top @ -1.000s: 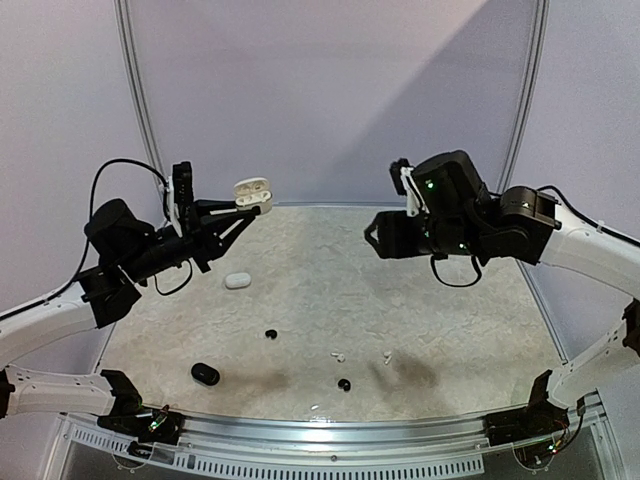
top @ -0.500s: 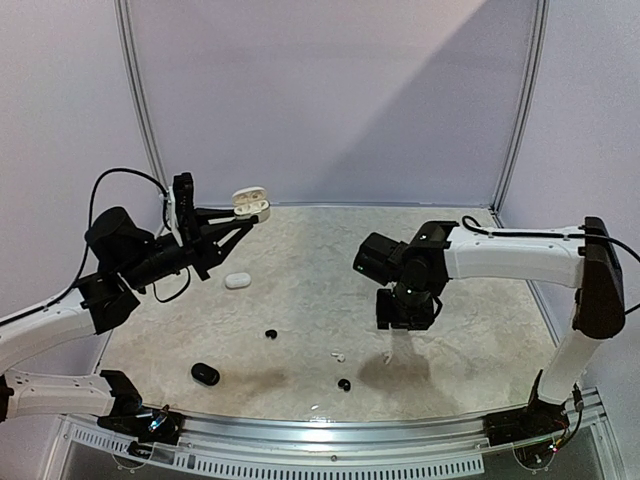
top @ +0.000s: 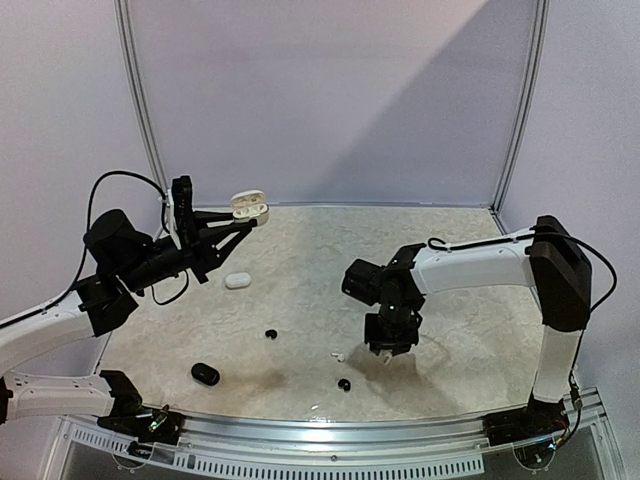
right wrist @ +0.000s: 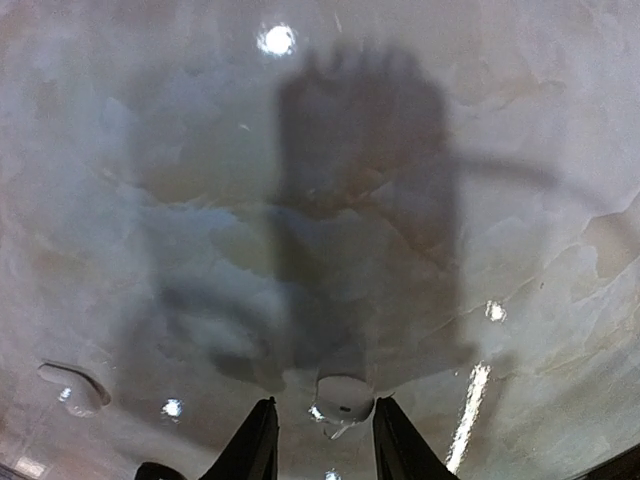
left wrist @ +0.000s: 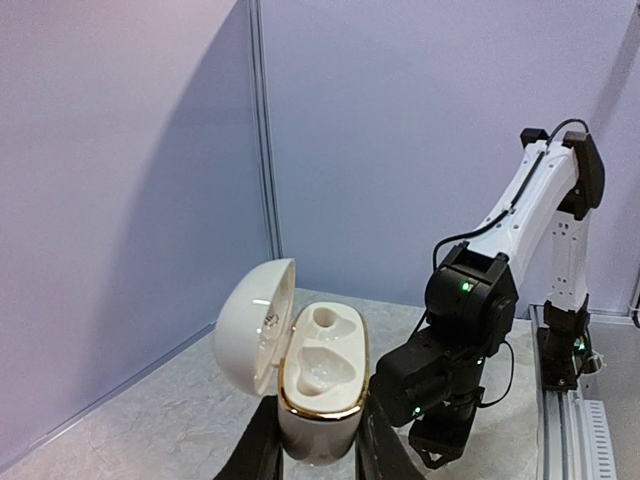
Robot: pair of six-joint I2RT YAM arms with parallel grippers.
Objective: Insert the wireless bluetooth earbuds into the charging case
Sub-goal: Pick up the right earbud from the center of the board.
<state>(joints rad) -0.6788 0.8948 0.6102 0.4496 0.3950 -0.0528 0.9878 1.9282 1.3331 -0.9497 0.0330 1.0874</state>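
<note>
**Item — white earbud (right wrist: pixel 343 402).** Lies on the marbled table (top: pixel 470 300), right of centre, between the fingers of the right gripper (right wrist: pixel 325 408), which is lowered over it. The fingers stand apart, with bare table showing on one side of the bud, so it is not yet gripped.

**Hazards (judged).**
- The bud sits off centre in the gap. If one finger reaches it first, it may skid or spin away on the glossy surface.
- The piece is tiny and rounded, so a pinch across the smooth head could squirt it out.
- A grip at an odd angle would leave the bud badly turned for its socket.

**Orientation.** The rounded head lies away from the wrist camera. A short stem seems to trail back toward the camera and a little to one side. The long axis therefore appears to run roughly along the gap, not across it; the stem is too small to be sure.

**Nearby.** A second white earbud (top: pixel 338 356) lies some way to the left of this one, untouched. Two black earbuds (top: pixel 271 333) (top: pixel 344 384) lie apart, nearer the table's middle and front.

**Destination — white charging case (left wrist: pixel 315 385).**
- Held aloft at the far left, well apart from the bud.
- Lid open, both sockets empty and facing up.
- Left gripper (left wrist: pixel 318 445) clamped on its base.

**Also present.** A closed white case (top: pixel 237 281) and a black case (top: pixel 205 374), both on the table.
</note>
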